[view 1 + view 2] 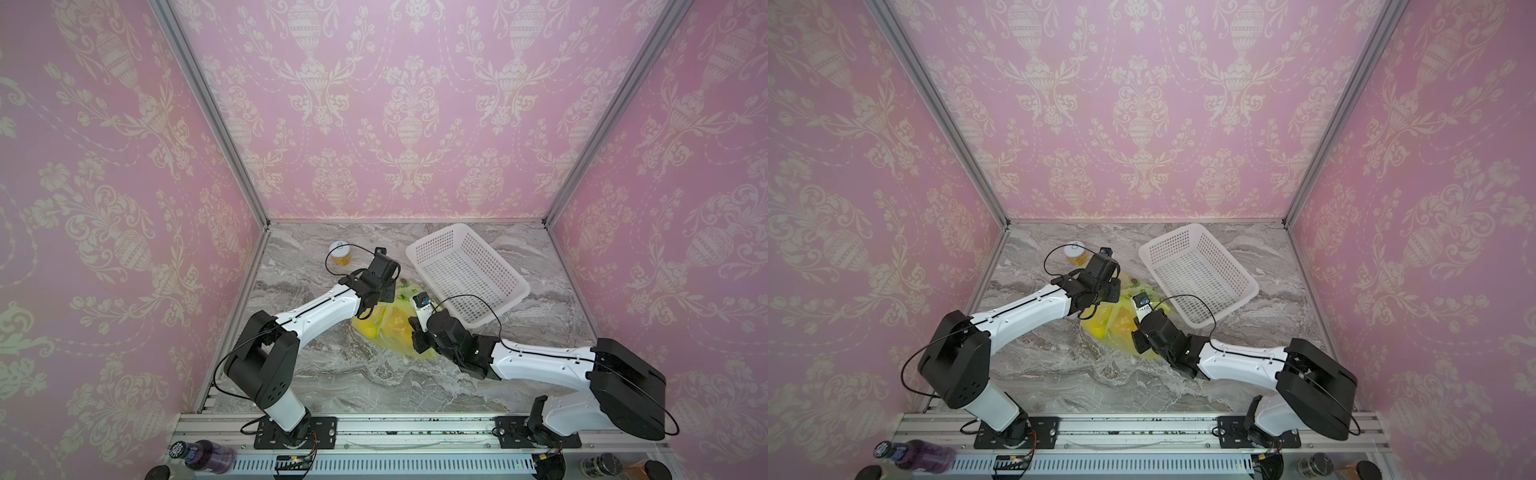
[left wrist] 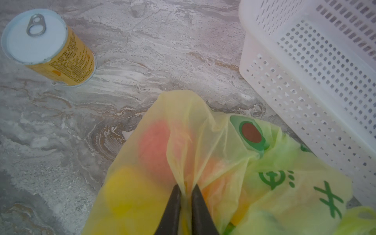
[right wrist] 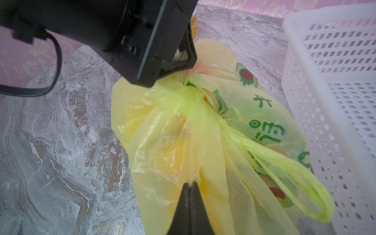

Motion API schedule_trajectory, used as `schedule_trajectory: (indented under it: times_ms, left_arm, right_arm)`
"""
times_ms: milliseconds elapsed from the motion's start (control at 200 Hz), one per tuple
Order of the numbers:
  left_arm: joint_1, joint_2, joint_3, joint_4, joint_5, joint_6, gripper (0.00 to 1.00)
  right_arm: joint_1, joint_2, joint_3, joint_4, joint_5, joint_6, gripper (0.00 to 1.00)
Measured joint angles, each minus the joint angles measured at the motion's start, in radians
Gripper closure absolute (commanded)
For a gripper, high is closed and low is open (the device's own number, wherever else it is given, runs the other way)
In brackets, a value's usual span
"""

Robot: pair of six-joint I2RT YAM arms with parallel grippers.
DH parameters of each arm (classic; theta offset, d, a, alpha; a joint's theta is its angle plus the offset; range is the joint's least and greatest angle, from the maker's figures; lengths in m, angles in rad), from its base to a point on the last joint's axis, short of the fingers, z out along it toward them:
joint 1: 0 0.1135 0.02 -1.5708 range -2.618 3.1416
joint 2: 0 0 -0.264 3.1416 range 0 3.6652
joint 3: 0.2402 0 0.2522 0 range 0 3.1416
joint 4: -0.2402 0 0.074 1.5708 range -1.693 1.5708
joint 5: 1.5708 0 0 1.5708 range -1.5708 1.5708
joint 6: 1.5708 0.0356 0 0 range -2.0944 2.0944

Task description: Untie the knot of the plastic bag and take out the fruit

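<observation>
Pinching stage of untying: left gripper (image 2: 186, 192) jaws closed on fold of plastic bag (image 2: 203, 126); right gripper (image 3: 190, 185) jaws closed on film leading to knot (image 3: 191, 89). Plastic bag at centre of table (image 1: 332, 374), basket (image 1: 465, 270) at its 2 o'clock; fruit (image 2: 154, 142) inside. Next likely: pull apart gently, loosening knot.

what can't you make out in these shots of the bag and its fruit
- the fruit: left wrist view, only blurred pink, yellow and orange patches through the plastic bag; number unclear.
- the knot: right wrist view, partly behind the black housing of the left arm.
- can: left wrist view, label print too small to read.
</observation>
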State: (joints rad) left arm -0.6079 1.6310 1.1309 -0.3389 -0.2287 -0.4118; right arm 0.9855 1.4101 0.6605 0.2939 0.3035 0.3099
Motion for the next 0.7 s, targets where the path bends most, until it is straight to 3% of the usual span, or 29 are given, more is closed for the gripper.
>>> schedule_trajectory:
  times_ms: [155,385,700]
  left_arm:
    - [-0.003,-0.038,-0.027,0.003,-0.06,0.005,1.0]
    - [-0.004,-0.207,-0.161,0.064,-0.175,0.005,1.0]
    - [-0.003,-0.334,-0.26,0.114,-0.231,0.011,1.0]
  right_arm:
    - [0.0,0.0,-0.003,0.016,0.001,0.0,1.0]
    - [0.0,-0.056,-0.073,0.047,0.034,0.0,1.0]
    - [0.0,-0.119,-0.15,0.092,0.05,0.0,1.0]
